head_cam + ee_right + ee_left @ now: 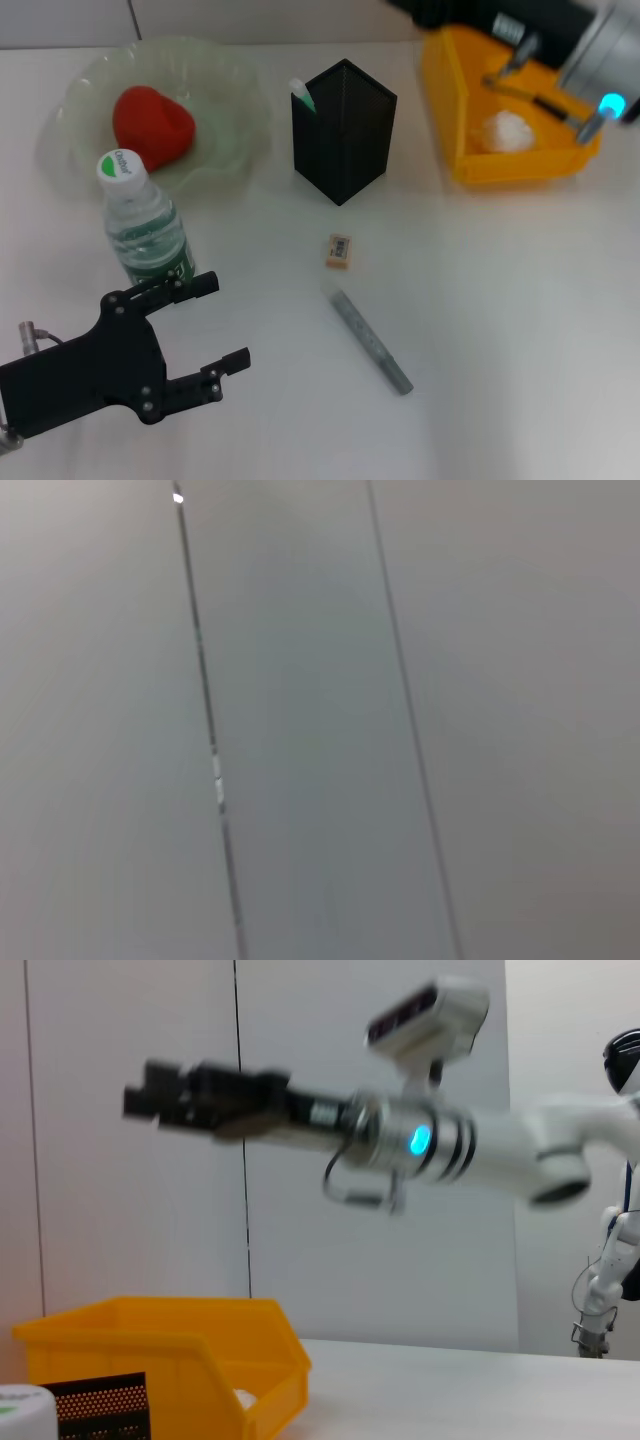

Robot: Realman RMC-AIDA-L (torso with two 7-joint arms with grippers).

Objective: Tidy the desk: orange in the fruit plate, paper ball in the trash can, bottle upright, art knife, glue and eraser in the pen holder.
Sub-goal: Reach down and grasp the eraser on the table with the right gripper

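The black left gripper (215, 325) sits low at about seven o'clock on the white table (500, 300), its two fingers spread wide and holding nothing, just below the clear plastic water bottle with a white cap (143, 220), which stands upright.

At eleven o'clock lies the pale green glass fruit plate (225, 135); it holds one red-orange fruit (152, 122). At twelve o'clock stands the black mesh square pen holder (343, 130), with one white-and-green tipped glue stick (302, 95) poking from its corner. Below it, near the middle, one small tan eraser (339, 251) lies flat, and toward five o'clock from that lies one grey art knife (372, 342), slanted on the table, apart from the eraser.

At one o'clock is the yellow plastic bin serving as trash can (440, 85), with one white crumpled paper ball (508, 131) inside. The right gripper (150, 1100) is stretched out level above that bin; I cannot tell how far its fingers are parted.
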